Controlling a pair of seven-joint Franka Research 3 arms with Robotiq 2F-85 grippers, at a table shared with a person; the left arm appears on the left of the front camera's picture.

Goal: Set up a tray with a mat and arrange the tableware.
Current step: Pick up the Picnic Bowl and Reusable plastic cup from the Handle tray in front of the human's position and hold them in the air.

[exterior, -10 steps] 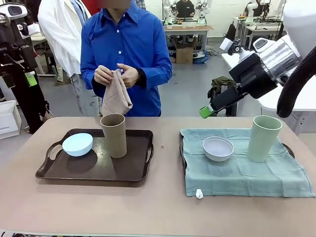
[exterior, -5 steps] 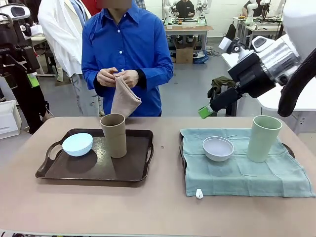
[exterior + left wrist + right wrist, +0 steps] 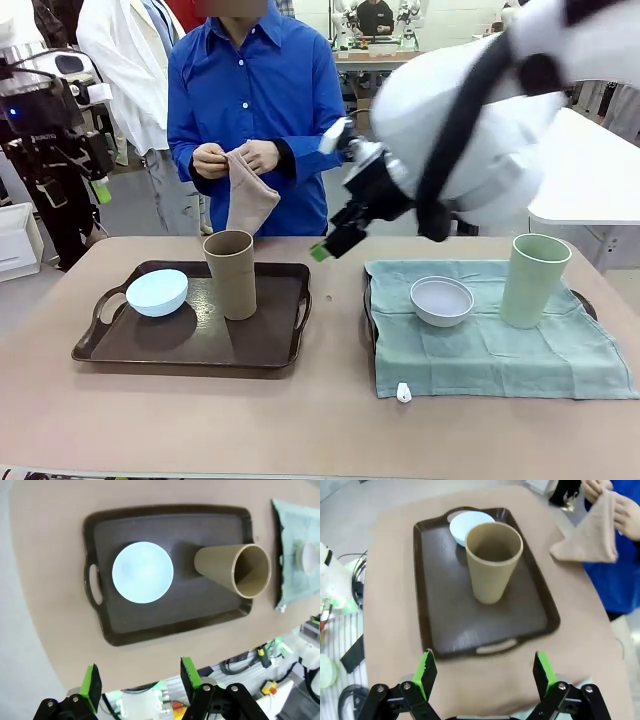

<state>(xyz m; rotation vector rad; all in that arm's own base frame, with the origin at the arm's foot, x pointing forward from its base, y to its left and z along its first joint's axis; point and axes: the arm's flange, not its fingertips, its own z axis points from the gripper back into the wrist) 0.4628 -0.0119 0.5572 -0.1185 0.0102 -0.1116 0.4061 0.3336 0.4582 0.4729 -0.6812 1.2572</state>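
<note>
On the worktop (image 3: 330, 420) the job looks about half done. The covered tray (image 3: 586, 302), at three o'clock, seems finished: a green mat (image 3: 500, 355) lies over it, with the pale green cup (image 3: 533, 280) on the mat and the whitish bowl (image 3: 441, 300) at the cup's nine o'clock, near but apart. The bare tray (image 3: 270, 350), at nine o'clock, has no mat. The brown cup (image 3: 231, 273) and the light blue bowl (image 3: 157, 292) stand straight on its dark surface, the bowl at the cup's nine o'clock. At twelve o'clock the person's hands (image 3: 262, 155) hold a tan cloth (image 3: 248, 198), probably the second mat, though it is too folded to be sure. What is left, I judge, is clearing that tray, laying the cloth and putting the pieces back.

The right pincer (image 3: 484, 667) hovers beside the bare tray, spread wide and empty. The left pincer (image 3: 141, 680) hangs high beside the same tray, parted and empty too.

Count: two trays, one laid mat plus one held cloth, two cups, two bowls.
</note>
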